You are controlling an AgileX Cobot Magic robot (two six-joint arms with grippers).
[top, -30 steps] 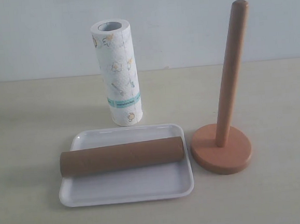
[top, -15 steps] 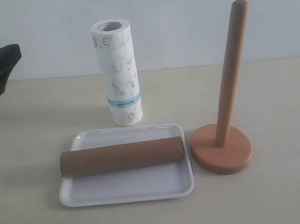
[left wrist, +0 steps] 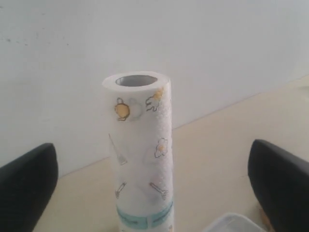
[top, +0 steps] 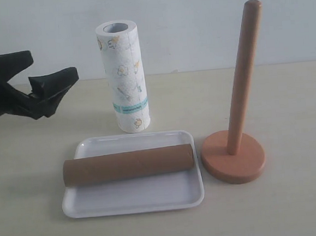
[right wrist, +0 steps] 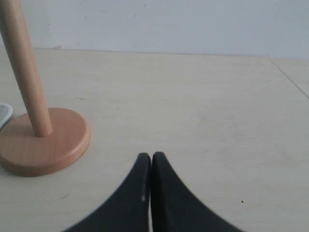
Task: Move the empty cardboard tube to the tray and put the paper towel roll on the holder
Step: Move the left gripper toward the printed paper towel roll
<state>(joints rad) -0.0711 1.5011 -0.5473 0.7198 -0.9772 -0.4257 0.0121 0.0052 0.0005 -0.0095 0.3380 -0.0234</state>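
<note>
The empty cardboard tube lies lengthwise across the white tray. Behind the tray the paper towel roll stands upright on the table. To the tray's right is the holder, its pole bare. My left gripper hangs open to the left of the roll, level with its upper half and apart from it. The left wrist view has the roll centred between the two wide-apart fingers. My right gripper is shut and empty over bare table beside the holder's base; the exterior view does not show it.
A pale wall runs behind the light wooden table. The holder's pole rises taller than the roll. A corner of the tray shows low in the left wrist view.
My left gripper has come in from the left edge toward the roll, with its fingers open. The tube, tray, roll and holder have not moved.
</note>
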